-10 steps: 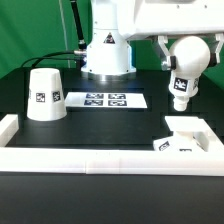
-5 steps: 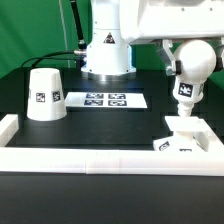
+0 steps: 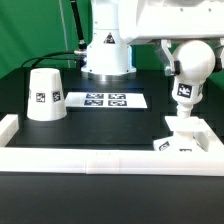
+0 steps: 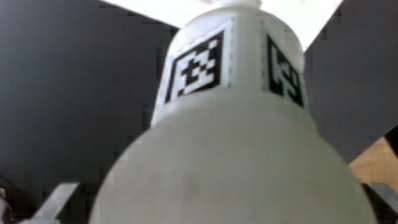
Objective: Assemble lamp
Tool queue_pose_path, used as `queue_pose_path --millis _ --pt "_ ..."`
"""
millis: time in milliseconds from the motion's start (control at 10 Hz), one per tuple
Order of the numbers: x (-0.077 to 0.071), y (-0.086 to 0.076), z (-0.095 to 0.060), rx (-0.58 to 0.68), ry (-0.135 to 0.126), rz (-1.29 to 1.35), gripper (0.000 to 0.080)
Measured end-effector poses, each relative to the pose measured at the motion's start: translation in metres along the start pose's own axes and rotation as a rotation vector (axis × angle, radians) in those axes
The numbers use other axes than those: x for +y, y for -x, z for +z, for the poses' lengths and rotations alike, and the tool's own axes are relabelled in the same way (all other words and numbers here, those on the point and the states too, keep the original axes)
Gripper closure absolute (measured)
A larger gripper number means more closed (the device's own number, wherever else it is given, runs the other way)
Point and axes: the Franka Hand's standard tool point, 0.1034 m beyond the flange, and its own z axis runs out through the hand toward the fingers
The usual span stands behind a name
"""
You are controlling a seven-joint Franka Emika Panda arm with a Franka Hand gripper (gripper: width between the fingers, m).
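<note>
My gripper (image 3: pixel 190 57) is shut on the round head of the white bulb (image 3: pixel 186 90) and holds it stem down at the exterior view's right. The stem's tip is at the flat square base (image 3: pixel 192 142), which lies by the front rail. I cannot tell whether the tip touches the base. In the wrist view the bulb (image 4: pixel 222 110) fills the picture, its tagged stem pointing away, and hides most of my gripper (image 4: pixel 214 205). The truncated-cone shade (image 3: pixel 44 95) stands upright at the exterior view's left, far from the gripper.
The marker board (image 3: pixel 106 100) lies in the middle in front of the arm's pedestal (image 3: pixel 106 55). A long white rail (image 3: pixel 100 160) runs along the front, and a short one (image 3: pixel 8 128) is at the exterior view's left.
The gripper has moved the bulb slightly sideways over the last second. It has barely moved in the last half second. The shade and base have not moved.
</note>
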Motion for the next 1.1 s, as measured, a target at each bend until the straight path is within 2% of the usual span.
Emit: queue_pose_path --millis 200,300,600,900,1100 --pt "-0.001 0.004 0.000 0.022 0.011 0.000 0.0220" --pt "0.000 0.007 0.000 0.066 0.033 -0.001 0.0220" --pt "0.001 0.018 0.000 0.127 0.065 -0.002 0.0220" --pt "-0.009 0.016 0.000 0.127 0.057 -0.001 0.0220" --pt "-0.009 0.016 0.000 0.126 0.057 -0.002 0.0220"
